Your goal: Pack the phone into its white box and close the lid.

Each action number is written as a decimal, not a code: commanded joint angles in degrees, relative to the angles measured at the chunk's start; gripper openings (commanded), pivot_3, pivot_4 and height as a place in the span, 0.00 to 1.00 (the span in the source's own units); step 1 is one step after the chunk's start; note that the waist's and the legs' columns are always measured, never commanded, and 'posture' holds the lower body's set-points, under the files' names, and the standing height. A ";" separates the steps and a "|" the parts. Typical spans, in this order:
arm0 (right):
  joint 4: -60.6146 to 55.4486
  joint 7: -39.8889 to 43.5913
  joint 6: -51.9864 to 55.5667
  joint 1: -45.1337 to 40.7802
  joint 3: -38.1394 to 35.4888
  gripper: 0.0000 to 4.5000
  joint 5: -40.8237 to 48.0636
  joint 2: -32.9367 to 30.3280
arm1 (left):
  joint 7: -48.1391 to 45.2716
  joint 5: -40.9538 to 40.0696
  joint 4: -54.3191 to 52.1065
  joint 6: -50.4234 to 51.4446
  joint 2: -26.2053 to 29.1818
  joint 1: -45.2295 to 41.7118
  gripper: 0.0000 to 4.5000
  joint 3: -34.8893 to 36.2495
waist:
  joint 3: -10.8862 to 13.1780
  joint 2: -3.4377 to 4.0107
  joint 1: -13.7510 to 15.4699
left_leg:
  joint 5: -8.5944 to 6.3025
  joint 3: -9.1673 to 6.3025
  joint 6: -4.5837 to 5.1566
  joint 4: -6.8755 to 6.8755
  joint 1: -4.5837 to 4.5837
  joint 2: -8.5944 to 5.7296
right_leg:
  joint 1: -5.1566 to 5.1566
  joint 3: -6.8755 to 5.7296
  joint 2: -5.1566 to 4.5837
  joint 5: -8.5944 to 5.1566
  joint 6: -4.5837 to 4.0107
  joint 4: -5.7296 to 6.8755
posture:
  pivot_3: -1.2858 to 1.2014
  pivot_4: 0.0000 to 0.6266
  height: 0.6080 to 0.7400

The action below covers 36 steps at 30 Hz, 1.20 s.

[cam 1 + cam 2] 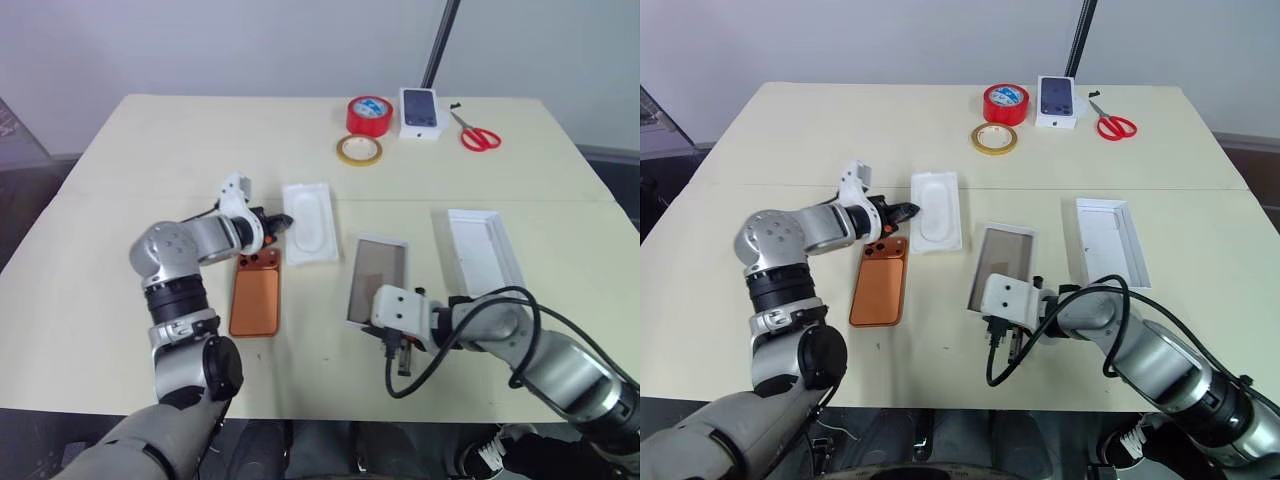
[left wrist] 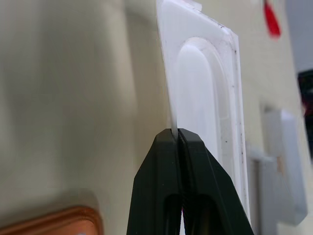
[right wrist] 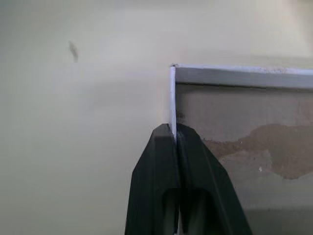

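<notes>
The phone (image 1: pixel 255 296) lies back-up, lower left of centre, just below the left gripper (image 1: pixel 280 224), whose fingers pinch the white tray's (image 1: pixel 310 222) edge. Right of it, the right gripper (image 3: pixel 174 131) clamps the white box's (image 1: pixel 377 280) wall.

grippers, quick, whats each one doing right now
left gripper: shut on the edge of the white moulded tray
right gripper: shut on the wall of the white box
</notes>
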 commanded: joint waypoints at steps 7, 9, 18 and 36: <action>11.92 2.36 -11.19 -9.32 8.36 0.02 -10.70 9.88 | 0.84 -1.96 -8.94 9.43 2.25 -2.02 0.00 7.27 | 0.01 -0.05 0.15 | 0.02 -0.01 -0.04 0.02 -0.02 -0.05 | -0.01 -0.03 -0.03 0.00 0.01 0.02 | 0.52 0.24 0.77; 13.65 3.34 -12.36 -10.32 8.49 0.07 -11.55 11.06 | 1.23 -2.07 -10.91 10.72 1.16 -1.87 0.00 7.83 | 0.01 -0.05 0.17 | 0.02 -0.02 -0.05 0.02 -0.02 -0.05 | -0.01 -0.04 -0.04 0.00 0.01 0.02 | 0.52 0.24 0.77; 5.87 7.62 -5.96 -6.55 -8.31 0.96 -1.86 7.93 | 4.39 -7.76 -17.22 10.96 -4.09 2.90 0.00 1.60 | 0.01 -0.05 0.23 | 0.01 -0.01 -0.08 0.01 -0.02 -0.05 | -0.01 -0.03 -0.08 0.01 0.01 0.04 | 0.52 0.24 0.77; 7.16 6.59 -6.97 -0.20 -19.79 0.96 -0.23 1.48 | 12.84 -16.99 -21.64 10.96 -6.65 11.50 0.00 -9.53 | 0.01 -0.07 0.31 | -0.18 0.00 0.27 0.02 -0.02 -0.04 | 0.03 0.02 -0.06 0.01 0.01 0.02 | 0.52 0.24 0.77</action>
